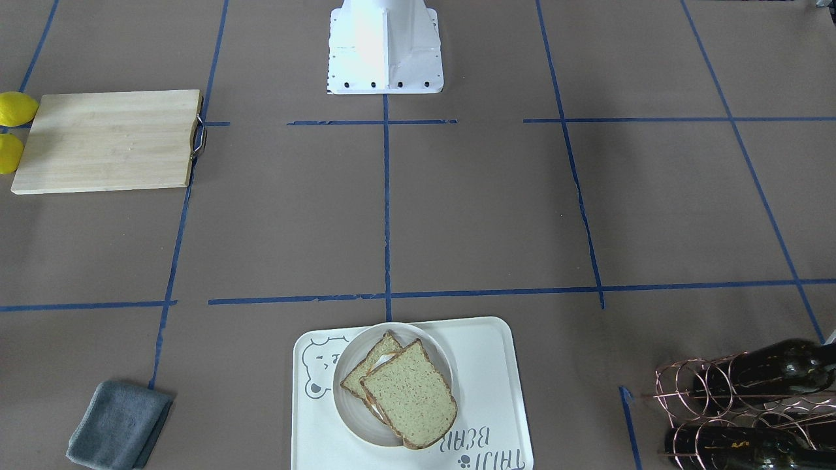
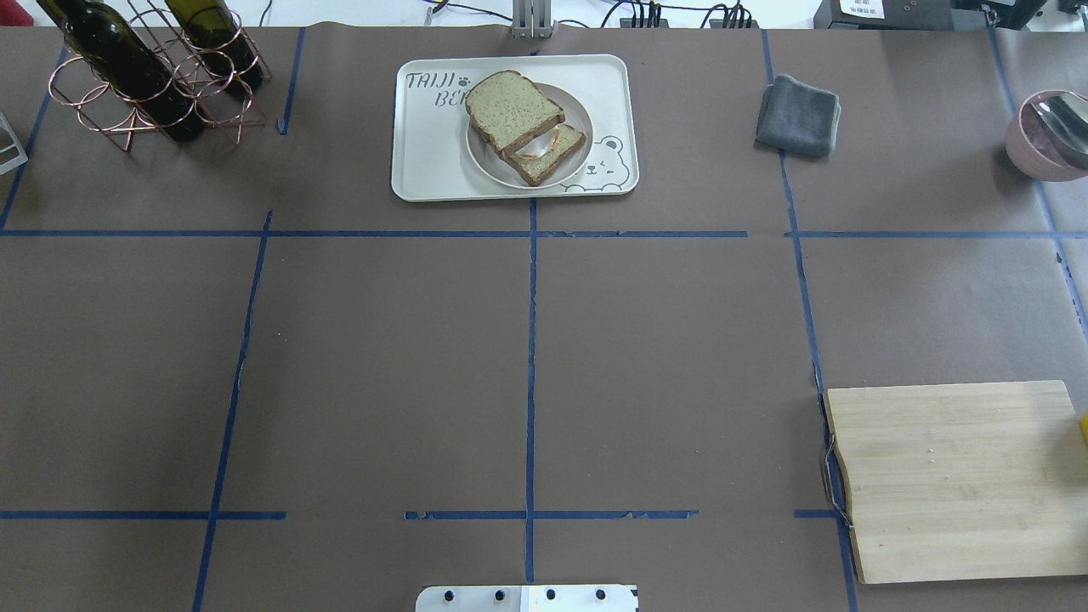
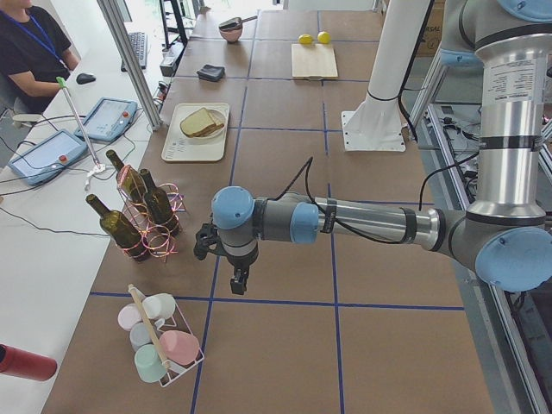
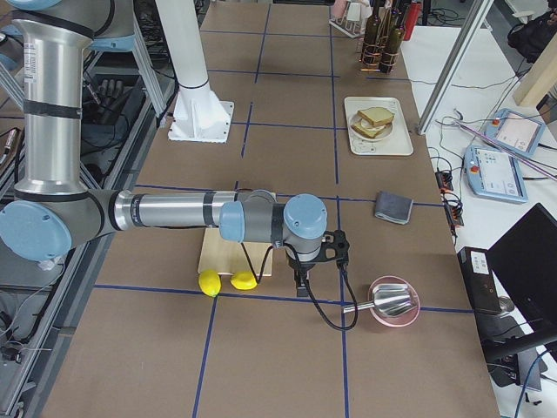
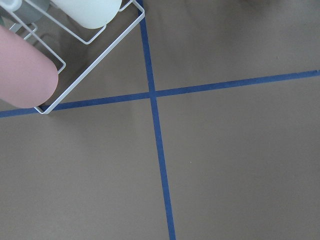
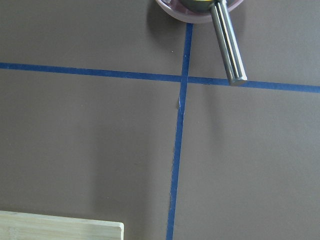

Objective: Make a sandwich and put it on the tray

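Note:
The sandwich lies on a round white dish on the cream bear tray at the table's far middle. Its top slice is shifted off the lower slice, and a bit of white egg shows between them. My left gripper hangs over bare table by the bottle rack, far from the tray. My right gripper hangs near the lemons, far from the tray. I cannot tell whether either gripper is open or shut.
A copper rack of wine bottles stands far left. A grey cloth and a pink bowl with a ladle lie far right. A wooden cutting board lies near right, lemons beside it. A cup rack stands beyond the left gripper.

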Robot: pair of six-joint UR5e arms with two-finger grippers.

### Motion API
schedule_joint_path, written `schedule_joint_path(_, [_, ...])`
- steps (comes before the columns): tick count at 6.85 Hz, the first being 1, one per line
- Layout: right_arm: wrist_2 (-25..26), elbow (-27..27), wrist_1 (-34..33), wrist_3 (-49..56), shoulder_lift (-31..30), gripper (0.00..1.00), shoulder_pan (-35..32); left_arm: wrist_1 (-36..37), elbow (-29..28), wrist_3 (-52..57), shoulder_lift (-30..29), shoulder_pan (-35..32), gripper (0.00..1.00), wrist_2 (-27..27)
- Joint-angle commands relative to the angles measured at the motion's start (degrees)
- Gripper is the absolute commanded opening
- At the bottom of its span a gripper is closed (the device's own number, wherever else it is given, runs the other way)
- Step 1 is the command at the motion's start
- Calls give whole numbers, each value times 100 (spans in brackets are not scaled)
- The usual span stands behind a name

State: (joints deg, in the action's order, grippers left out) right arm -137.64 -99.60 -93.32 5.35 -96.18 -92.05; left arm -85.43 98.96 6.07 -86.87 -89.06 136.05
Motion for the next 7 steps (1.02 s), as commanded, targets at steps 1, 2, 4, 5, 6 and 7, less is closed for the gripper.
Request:
schedule_joint_path(1, [9,72,7,1,-67,100,-42,97,-86,61,-5,-6,100,18])
schedule_joint_path(2, [18,159,7,1,-50,100,-102,97,-70,61,3,-6,100,18])
schedule_joint_path(4, [9,274,25,-25,46,100,-173,97,-61,52,3,-6,100,19])
schedule_joint_path(5, [9,248,24,-77,160,100,-165,97,-34,35,3,-6,100,18])
schedule_joint_path(6, [26,213,51,-269,274,100,-165,88,-34,35,-5,-15,100,18])
schedule_joint_path(7, [35,195,60,-280,327,100,-165,97,-25,35,-14,-6,100,18])
